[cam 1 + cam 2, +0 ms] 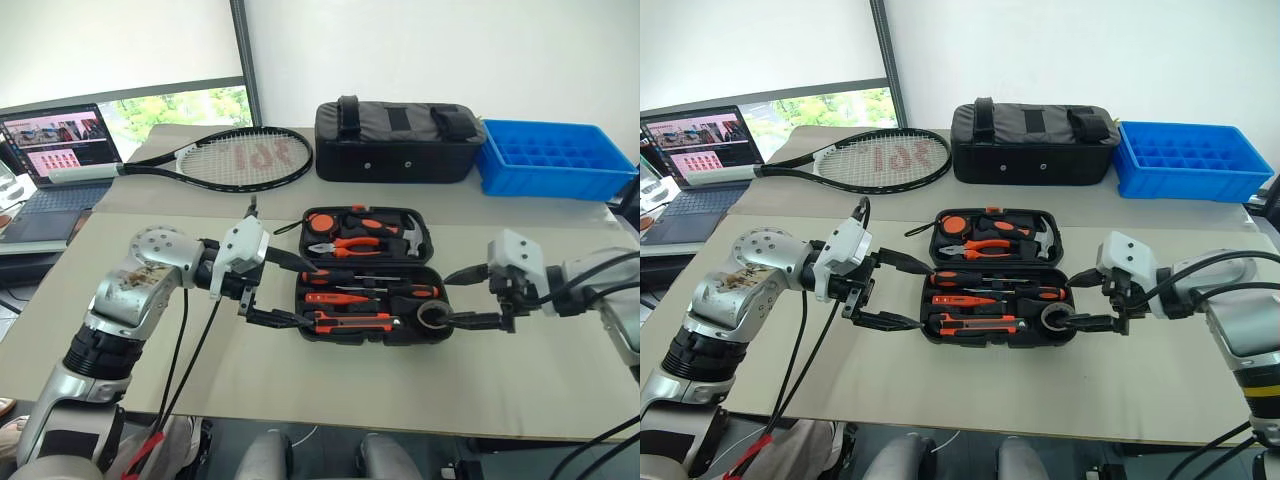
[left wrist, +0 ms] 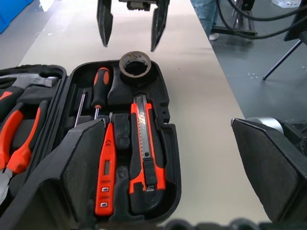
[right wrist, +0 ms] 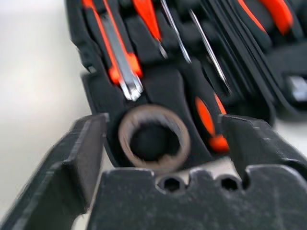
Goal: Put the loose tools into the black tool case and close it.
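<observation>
The black tool case (image 1: 366, 262) lies open in the middle of the table. Its near half holds two screwdrivers (image 1: 400, 291), an orange tester screwdriver (image 2: 105, 167), a utility knife (image 2: 146, 143) and a tape roll (image 1: 433, 317) in the right corner. My left gripper (image 1: 308, 296) is open at the case's left end, its fingers over that edge and nothing between them. My right gripper (image 1: 445, 298) is open at the right end, just off the tape roll (image 3: 153, 111), with a finger on either side and neither touching it. It also faces the left wrist view as the right gripper (image 2: 130, 40).
The case's far half holds pliers (image 1: 350, 243), a hammer (image 1: 408, 233) and a round orange tool. Behind it lie a tennis racket (image 1: 235, 158), a black fabric bag (image 1: 398, 140) and a blue tray (image 1: 555, 158). A laptop (image 1: 55, 150) sits at the far left.
</observation>
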Motion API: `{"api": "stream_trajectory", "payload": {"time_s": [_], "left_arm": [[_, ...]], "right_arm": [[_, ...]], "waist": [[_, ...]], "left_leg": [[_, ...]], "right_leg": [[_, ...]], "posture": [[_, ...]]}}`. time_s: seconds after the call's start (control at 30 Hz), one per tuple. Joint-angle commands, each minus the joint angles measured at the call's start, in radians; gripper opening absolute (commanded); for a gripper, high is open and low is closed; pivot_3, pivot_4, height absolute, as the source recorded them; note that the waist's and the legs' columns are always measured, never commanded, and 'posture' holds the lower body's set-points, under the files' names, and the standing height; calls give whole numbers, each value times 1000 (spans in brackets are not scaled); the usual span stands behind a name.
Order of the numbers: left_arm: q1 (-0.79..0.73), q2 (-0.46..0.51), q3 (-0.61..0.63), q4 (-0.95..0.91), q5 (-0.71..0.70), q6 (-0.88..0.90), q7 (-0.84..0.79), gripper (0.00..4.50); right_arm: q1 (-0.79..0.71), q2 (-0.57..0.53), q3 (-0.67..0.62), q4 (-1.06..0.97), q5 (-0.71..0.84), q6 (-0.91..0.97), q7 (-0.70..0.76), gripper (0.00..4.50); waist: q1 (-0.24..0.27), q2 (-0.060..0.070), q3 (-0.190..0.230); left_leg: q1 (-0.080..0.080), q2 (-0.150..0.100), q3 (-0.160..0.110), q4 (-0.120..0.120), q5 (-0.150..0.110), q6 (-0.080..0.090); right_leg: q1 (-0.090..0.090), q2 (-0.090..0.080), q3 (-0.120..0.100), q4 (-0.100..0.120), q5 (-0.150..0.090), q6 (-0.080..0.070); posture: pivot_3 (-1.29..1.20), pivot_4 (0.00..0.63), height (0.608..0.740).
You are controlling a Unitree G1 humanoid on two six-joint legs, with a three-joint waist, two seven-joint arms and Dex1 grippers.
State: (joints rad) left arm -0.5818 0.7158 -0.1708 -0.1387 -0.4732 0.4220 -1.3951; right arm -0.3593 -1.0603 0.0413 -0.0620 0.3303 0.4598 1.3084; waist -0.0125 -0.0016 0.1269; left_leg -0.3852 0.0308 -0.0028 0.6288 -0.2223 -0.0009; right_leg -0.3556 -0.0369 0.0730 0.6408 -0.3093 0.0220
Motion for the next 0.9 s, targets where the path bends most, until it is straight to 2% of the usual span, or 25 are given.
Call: {"api": "stream_trajectory", "payload": {"time_s": [0.03,0.23,0.3,0.6,0.73,0.83,0.9], "left_arm": [[-17,4,29,2,-16,-4,-5,4500],[-17,10,31,4,-12,-8,-9,4500],[-17,12,33,1,-13,-6,-8,4500],[-31,35,72,51,-10,-5,5,4500],[-59,-13,112,201,29,-17,115,4500],[-86,-57,99,306,79,-28,187,4500],[-149,-127,121,452,88,-7,266,4500]], "right_arm": [[4,-27,-16,30,-20,-43,25,2727],[-4,-11,38,34,-76,-92,37,608],[-14,13,53,20,-77,-86,30,66],[-29,25,50,40,-82,-92,35,66],[-135,70,30,177,-117,-133,-44,66],[-230,154,31,306,-114,-104,-106,66],[-288,211,35,433,-120,-102,-124,610]], "waist": [[0,0,0],[-9,0,0],[-9,0,0],[-3,0,0],[-6,0,0],[-11,-1,0],[-8,-1,0]], "left_leg": [[0,0,0,0,0,0],[1,1,0,0,0,0],[1,1,0,0,0,0],[1,1,0,0,0,0],[2,1,0,0,0,0],[3,1,1,1,0,0],[3,1,0,1,0,0]], "right_leg": [[0,0,0,0,0,0],[0,1,0,1,0,0],[0,1,0,1,0,0],[0,1,0,1,0,0],[0,1,0,1,0,0],[0,1,0,2,0,0],[0,1,0,3,1,-1]], "posture": [[0,150,707],[0,150,707],[0,150,707],[0,150,707],[0,150,707],[0,150,707],[0,150,707]]}}
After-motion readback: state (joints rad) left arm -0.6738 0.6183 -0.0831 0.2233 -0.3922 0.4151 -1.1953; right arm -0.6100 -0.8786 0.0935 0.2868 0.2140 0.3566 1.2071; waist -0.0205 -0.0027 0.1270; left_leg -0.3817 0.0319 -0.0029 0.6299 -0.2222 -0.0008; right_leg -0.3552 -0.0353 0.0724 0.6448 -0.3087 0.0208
